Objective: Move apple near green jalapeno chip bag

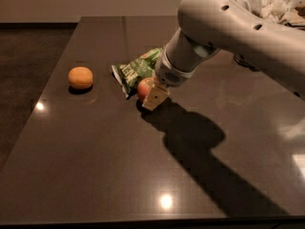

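While the dark, glossy surface [95, 166] fills nearly the whole view, a thick pale arm [228, 37] reaches in from the upper right and slants down toward its middle, casting a broad shadow to the right. Left of the arm's wrist lies the green jalapeno chip bag [135, 69], wrinkled and flat. An orange fruit [80, 77] sits well apart to the left. The apple [144, 86] is just beside the bag's lower right edge, touching or nearly so. The pincer [152, 98] is at the apple, opening to release it, with one pale finger across its near side.
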Action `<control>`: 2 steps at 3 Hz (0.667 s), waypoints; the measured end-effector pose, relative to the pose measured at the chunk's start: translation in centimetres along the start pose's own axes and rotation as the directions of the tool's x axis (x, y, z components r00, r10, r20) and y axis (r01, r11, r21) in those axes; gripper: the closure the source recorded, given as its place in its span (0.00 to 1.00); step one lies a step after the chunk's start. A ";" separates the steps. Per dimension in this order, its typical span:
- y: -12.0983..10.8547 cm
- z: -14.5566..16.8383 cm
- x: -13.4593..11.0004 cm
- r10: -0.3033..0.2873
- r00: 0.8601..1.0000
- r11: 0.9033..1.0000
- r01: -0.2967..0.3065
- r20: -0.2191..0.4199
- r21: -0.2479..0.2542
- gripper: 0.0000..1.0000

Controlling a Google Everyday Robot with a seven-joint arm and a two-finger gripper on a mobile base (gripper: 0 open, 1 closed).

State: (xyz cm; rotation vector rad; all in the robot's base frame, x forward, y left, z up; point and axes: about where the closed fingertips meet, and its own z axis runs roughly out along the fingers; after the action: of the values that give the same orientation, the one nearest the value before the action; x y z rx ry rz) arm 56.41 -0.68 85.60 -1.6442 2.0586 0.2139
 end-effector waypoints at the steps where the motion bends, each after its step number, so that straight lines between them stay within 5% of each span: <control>1: -0.6 0.1 0.7 0.041 0.999 0.999 -0.041 0.004 0.019 0.36; 2: -0.5 0.0 0.6 0.039 0.999 0.999 -0.039 0.003 0.020 0.12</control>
State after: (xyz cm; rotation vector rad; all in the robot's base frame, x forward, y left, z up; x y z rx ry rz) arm 56.82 -1.38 85.39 -1.5923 2.0852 0.2084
